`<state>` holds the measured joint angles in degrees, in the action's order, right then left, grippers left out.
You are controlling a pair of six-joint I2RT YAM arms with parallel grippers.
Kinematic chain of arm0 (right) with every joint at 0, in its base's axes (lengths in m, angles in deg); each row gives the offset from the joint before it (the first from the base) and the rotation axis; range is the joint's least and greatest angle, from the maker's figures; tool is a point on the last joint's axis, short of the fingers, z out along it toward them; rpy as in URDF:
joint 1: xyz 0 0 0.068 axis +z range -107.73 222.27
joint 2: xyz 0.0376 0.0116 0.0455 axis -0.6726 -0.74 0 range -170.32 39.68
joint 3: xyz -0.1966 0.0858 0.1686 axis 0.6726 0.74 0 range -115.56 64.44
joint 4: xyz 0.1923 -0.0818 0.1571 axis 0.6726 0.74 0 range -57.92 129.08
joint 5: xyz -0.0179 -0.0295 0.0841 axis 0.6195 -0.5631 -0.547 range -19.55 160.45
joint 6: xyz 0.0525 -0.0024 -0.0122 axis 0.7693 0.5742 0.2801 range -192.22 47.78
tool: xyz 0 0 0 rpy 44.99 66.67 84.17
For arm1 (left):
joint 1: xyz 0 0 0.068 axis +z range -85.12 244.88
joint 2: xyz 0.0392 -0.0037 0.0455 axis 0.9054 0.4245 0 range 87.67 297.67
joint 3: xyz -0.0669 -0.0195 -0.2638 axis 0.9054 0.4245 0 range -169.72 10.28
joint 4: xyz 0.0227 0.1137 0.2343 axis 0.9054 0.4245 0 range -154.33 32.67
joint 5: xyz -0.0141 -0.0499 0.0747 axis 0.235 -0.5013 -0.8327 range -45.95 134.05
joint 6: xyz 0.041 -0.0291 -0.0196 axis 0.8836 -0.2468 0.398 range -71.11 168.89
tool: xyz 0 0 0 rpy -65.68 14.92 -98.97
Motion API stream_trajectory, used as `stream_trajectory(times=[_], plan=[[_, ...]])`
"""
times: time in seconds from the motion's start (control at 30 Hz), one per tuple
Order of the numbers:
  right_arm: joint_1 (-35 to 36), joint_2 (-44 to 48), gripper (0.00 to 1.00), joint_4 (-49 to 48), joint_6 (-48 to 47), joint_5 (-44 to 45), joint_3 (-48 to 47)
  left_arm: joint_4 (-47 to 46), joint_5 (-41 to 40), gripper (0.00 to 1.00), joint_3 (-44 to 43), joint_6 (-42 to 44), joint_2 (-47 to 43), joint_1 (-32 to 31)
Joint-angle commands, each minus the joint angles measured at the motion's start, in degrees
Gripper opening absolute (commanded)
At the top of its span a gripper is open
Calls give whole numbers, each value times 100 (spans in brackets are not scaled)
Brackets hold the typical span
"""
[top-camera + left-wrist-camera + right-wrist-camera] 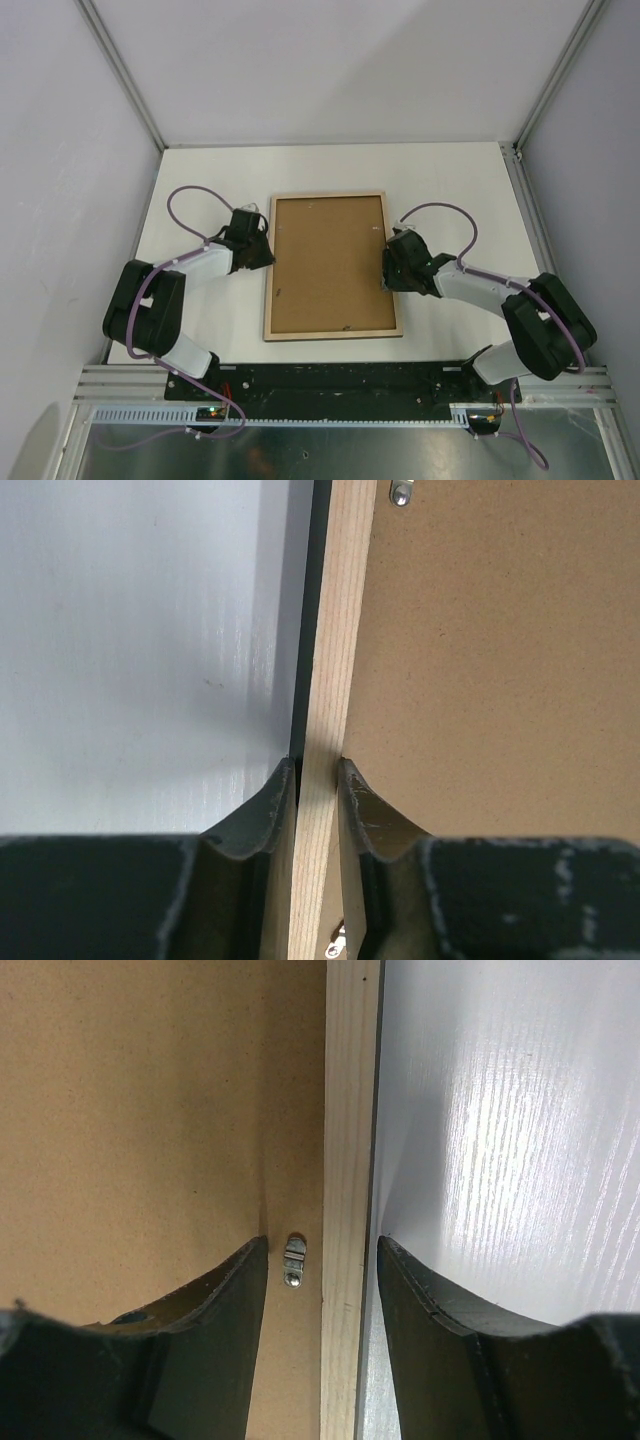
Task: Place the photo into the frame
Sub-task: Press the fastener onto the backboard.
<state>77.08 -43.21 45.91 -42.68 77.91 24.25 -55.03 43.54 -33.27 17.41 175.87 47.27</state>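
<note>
The frame (330, 334) lies face down in the middle of the table, light wood back up, with the brown backing board (330, 262) inside it. The photo is hidden. My left gripper (268, 250) is at the frame's left edge. In the left wrist view my left gripper (318, 770) is shut on the wooden rail (335, 630), one finger against each side. My right gripper (388, 268) is at the right edge. In the right wrist view my right gripper (322, 1250) stands open astride the rail (348, 1110), with a gap on either side.
The white table (460, 190) has grey walls on three sides and a metal rail (340, 385) along its near edge. A small metal retaining clip (294, 1260) sits on the backing board (150, 1110) between my right fingers. Another clip (402, 492) shows at the left rail.
</note>
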Motion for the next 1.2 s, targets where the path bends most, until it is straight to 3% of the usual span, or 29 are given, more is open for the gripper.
stream_trajectory(times=[0.0,0.3,0.63,1.07,1.17], plan=[[92,129,52,253,-50,13,187,-185,-133,14,66,-86,108,20],[102,220,48,215,-6,32,334,-189,-133,13,66,-95,115,13],[104,-46,36,-39,87,7,338,-192,-114,11,62,-90,135,20],[94,69,2,69,92,93,336,-191,-108,8,30,-86,172,22],[80,126,0,65,155,14,337,-192,-115,8,35,-86,171,28]])
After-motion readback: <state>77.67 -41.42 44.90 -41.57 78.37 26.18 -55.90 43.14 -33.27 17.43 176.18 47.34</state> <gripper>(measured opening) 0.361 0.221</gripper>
